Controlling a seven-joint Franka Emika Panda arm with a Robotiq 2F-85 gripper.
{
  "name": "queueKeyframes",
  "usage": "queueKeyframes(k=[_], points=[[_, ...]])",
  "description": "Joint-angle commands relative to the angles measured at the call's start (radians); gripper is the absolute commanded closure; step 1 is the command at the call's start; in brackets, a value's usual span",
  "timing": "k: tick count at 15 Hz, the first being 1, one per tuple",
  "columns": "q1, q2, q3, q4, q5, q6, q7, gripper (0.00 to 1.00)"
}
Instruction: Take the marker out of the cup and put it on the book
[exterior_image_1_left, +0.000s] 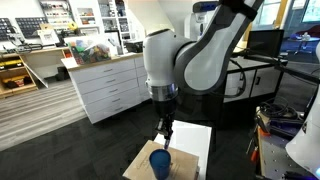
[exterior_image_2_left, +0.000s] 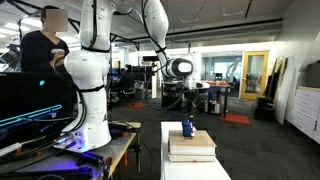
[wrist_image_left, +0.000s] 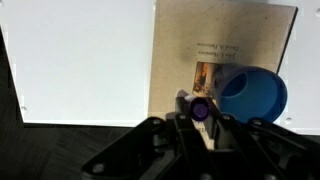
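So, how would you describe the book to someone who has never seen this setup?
Look under the gripper, which grips the marker: two flat slabs lie one on the other there. The board is the large plain white one. The tan book on top of it has print on it and carries the blue cup.

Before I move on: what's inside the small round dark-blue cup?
In the wrist view the small round dark-blue cup shows only blue interior. The thin purple marker is outside it, held in the gripper. The cup's wall hides some of its floor.
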Motion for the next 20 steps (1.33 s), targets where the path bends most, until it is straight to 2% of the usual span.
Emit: queueKeyframes(k=[1, 13, 16, 20], points=[[0.024, 0.009, -0.009, -0.020, -0.058, 0.040, 0.085, 0.94], [0.087, 0.080, -0.044, -0.009, -0.175, 0.048, 0.228, 0.94], [0.155, 0.068, -0.101, -0.002, -0.356, 0.023, 0.423, 0.94], [0.179, 0.041, -0.105, 0.001, -0.509, 0.022, 0.590, 0.94]])
